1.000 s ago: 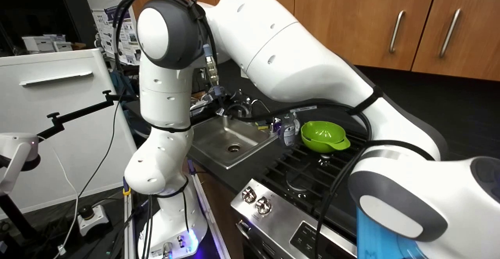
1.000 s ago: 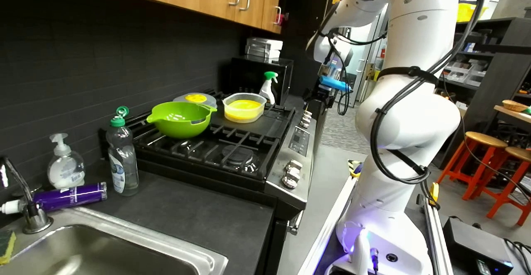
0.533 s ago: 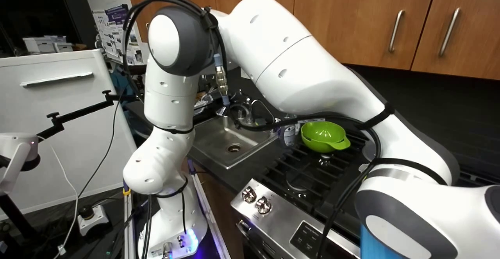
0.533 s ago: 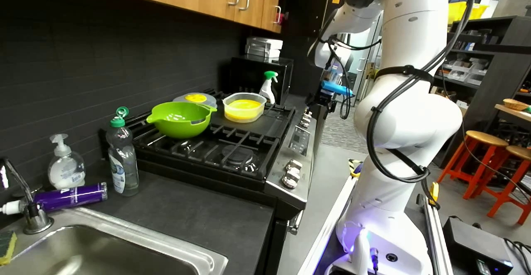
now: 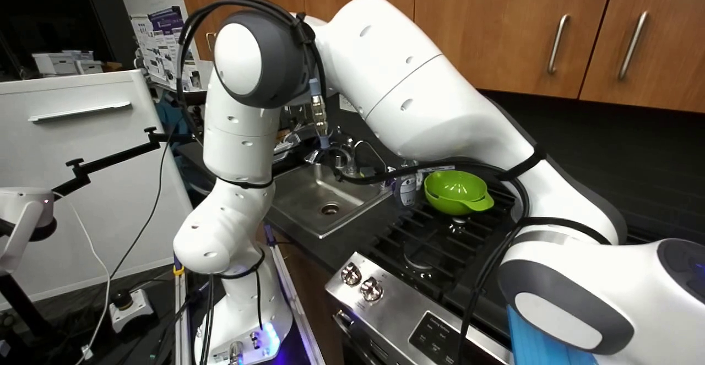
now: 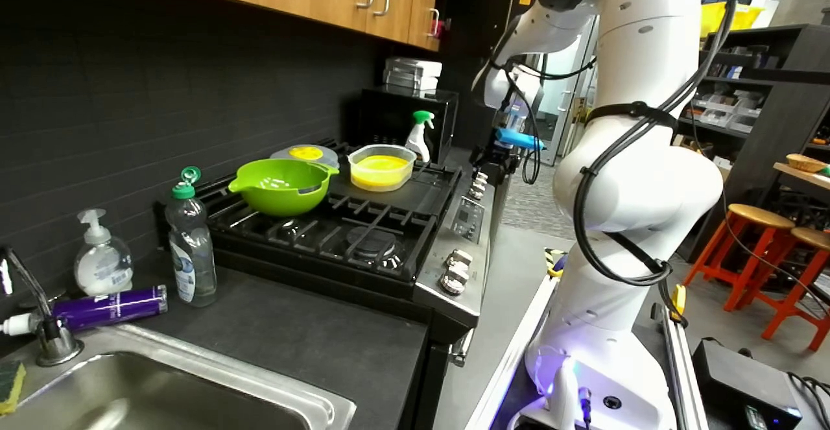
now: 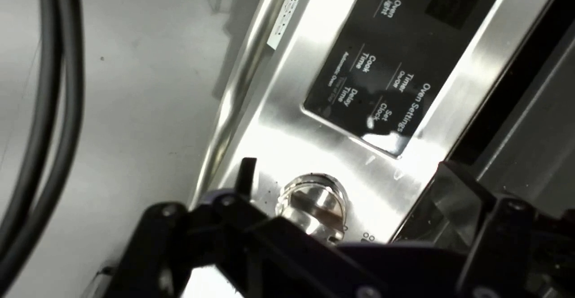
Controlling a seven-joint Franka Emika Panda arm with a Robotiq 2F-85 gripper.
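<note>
We record the gripper [image 7: 345,167] as wide, its fingers [image 7: 245,176] well apart. In the wrist view a metal knob [image 7: 314,201] lies between them; we cannot tell whether it touches either. Just beyond the fingertips we read a dark panel [image 7: 373,64] marked "Oven Settings". Farther from the gripper, on the stove [image 6: 425,193], we note a translucent container [image 6: 381,169] with yellow inside, then a green bowl [image 6: 282,190].

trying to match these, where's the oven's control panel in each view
In an exterior view: control panel bottom, right of centre.
In an exterior view: control panel just right of centre.
In the wrist view: control panel top, right of centre.
Shared landmark: steel stove front.
</note>
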